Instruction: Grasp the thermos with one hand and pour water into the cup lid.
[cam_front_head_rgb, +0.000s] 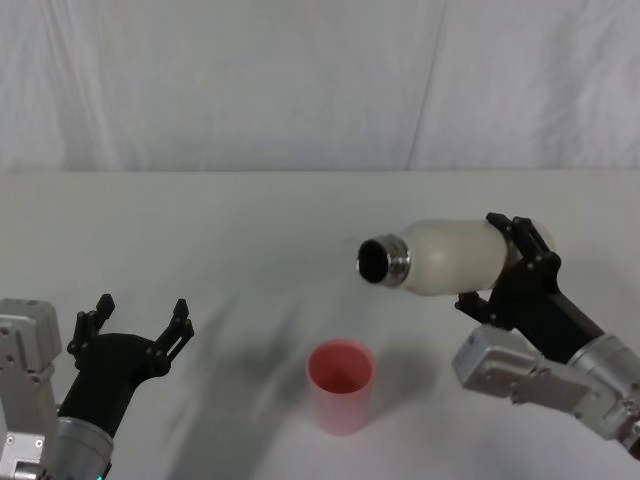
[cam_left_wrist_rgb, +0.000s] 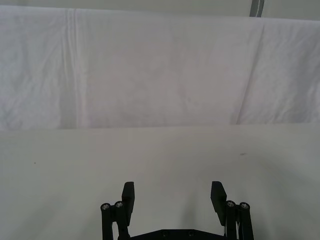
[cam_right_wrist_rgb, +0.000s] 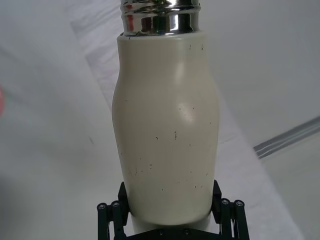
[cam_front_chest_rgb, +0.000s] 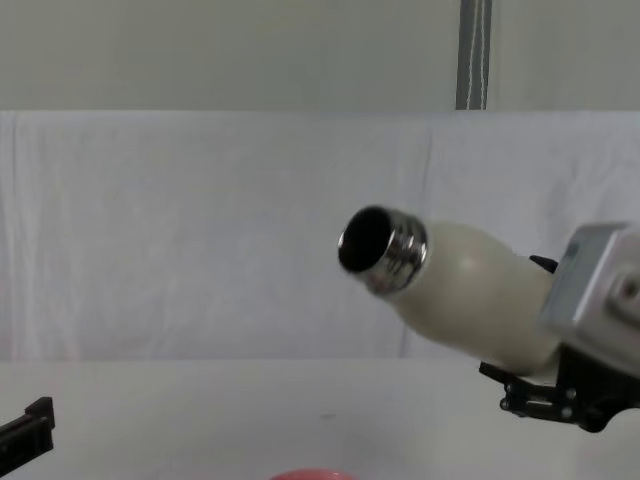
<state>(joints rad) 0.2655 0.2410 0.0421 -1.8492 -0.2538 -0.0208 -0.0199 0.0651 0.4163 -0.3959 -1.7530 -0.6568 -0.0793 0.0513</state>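
I have the right pincer (cam_front_head_rgb: 505, 262) clamped around the base end of the thermos (cam_front_head_rgb: 450, 257), its jaws pressed against both sides of the cream body, as the right wrist view shows (cam_right_wrist_rgb: 167, 125). The bottle is held in the air and tipped close to level, its long axis running from the pincer toward nine o'clock in the head view, the open steel neck (cam_front_head_rgb: 384, 260) leading. From the chest view the mouth (cam_front_chest_rgb: 366, 240) sits a little higher than the base, so I judge it is not yet tilted enough to pour.

The cup lid stands upright on the surface (cam_front_head_rgb: 200, 230), mouth up, below the neck and slightly toward seven o'clock from it. I see no water inside it. The coming move turns on that offset: the neck must come over the pink rim before the bottle tips further.

My left pincer (cam_front_head_rgb: 135, 325) hovers at the lower left, well apart from both, wide open and holding nothing.
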